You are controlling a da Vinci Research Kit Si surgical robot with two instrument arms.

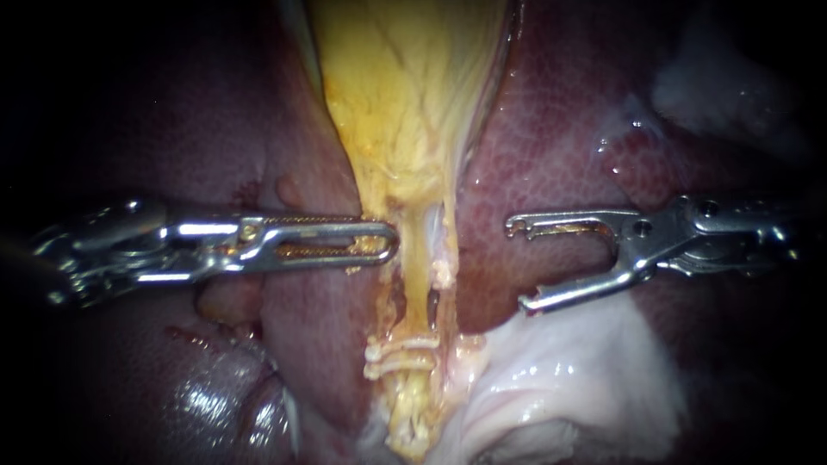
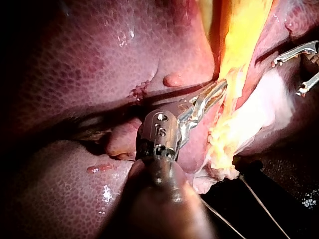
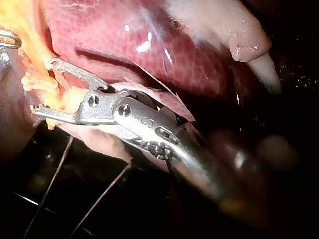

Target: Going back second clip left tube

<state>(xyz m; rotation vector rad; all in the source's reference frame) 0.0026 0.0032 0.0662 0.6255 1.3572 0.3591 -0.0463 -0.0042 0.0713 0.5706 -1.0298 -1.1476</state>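
— Right instrument (image 1: pixel 517 265): jaws agape, empty. Tube (image 1: pixel 415 297) ahead of its tips, apart.
— Left instrument (image 1: pixel 392 245): jaws together, tip against gallbladder (image 1: pixel 405 103). Soft, slick, easily torn; best gripped gently beside clips (image 1: pixel 398 353).

a dark surface (image 2: pixel 284 209) carries everything. it shows only in the two wrist views, as a near-black stretch beyond the rim of the tissue. the liver (image 2: pixel 99 64) lies on it, mottled red-brown and wet. a flap of pale tissue (image 2: pixel 271 107) at the liver's edge hangs over onto it. thin threads (image 2: pixel 259 198) run straight across the bare surface, coming out from under the pale tissue. a few tiny bright specks (image 2: pixel 310 199) dot the surface beside the threads.
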